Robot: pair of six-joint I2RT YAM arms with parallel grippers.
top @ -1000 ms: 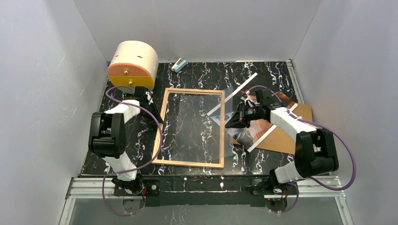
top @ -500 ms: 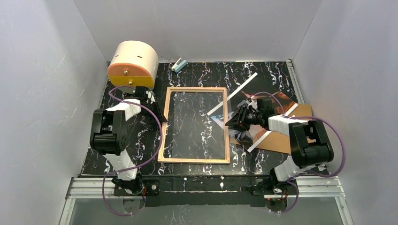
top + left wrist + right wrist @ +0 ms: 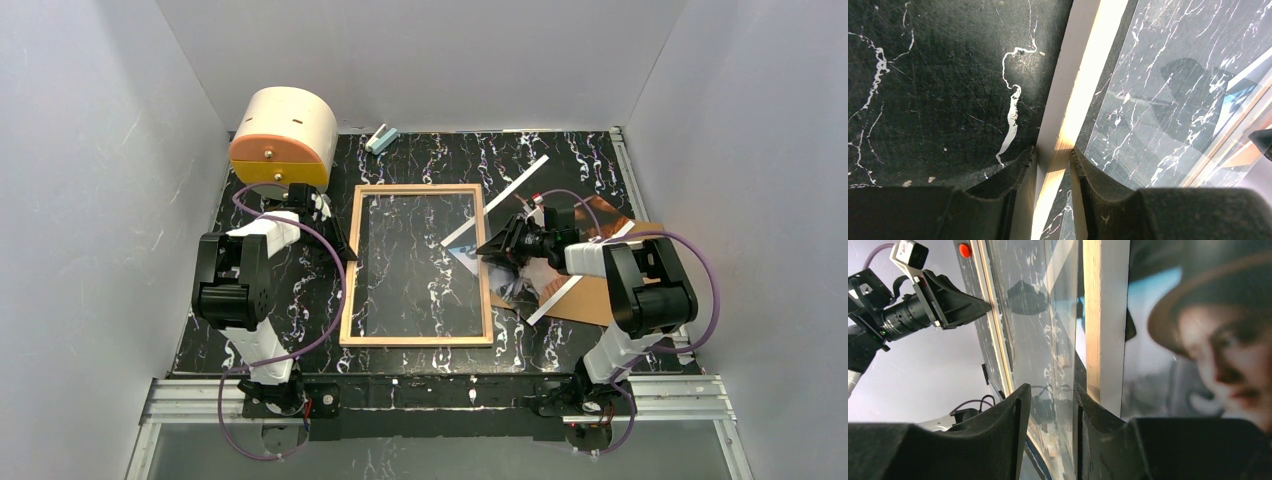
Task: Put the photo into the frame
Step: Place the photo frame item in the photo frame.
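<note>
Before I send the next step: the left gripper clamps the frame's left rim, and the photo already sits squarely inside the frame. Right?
Not the photo. The left gripper does clamp the frame's left rim, but the top view shows the photo lying askew, mostly right of the frame on the board, not squarely inside it.

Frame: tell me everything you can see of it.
The frame is a large, thin rectangle: a light wood-coloured rim around a clear glass pane. It lies flat on the black marbled table, long sides running away from the arms. The left gripper is shut on its left rail, one finger on each side. The right gripper sits at the right rail with jaws parted; contact is unclear. A corner of the photo shows through the pane.
</note>
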